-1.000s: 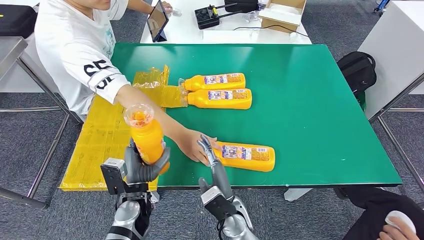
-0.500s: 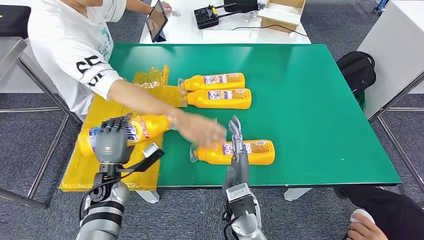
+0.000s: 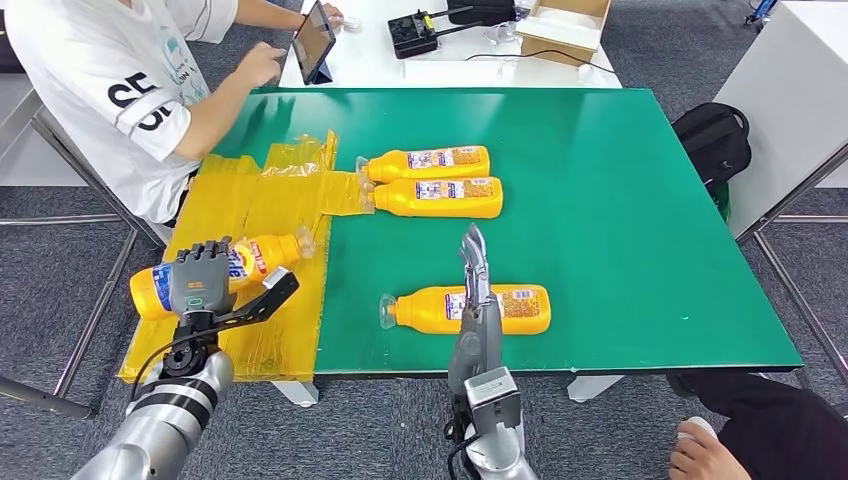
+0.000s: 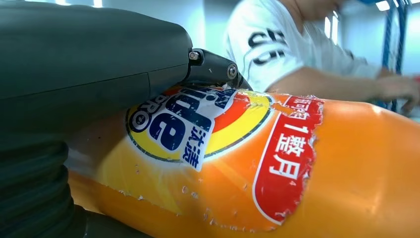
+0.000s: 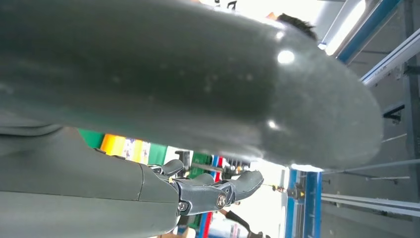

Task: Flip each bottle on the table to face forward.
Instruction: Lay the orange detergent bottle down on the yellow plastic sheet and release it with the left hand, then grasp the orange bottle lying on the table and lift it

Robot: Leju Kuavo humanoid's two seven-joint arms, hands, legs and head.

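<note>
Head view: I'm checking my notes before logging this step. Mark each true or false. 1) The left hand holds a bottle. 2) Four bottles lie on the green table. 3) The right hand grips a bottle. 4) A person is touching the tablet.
1) True: the left hand holds an orange bottle over the yellow sheet.
2) False: three lie on the green table.
3) False: the right hand is open above the near bottle, fingers straight.
4) True: a person's hand is at the tablet.
</note>
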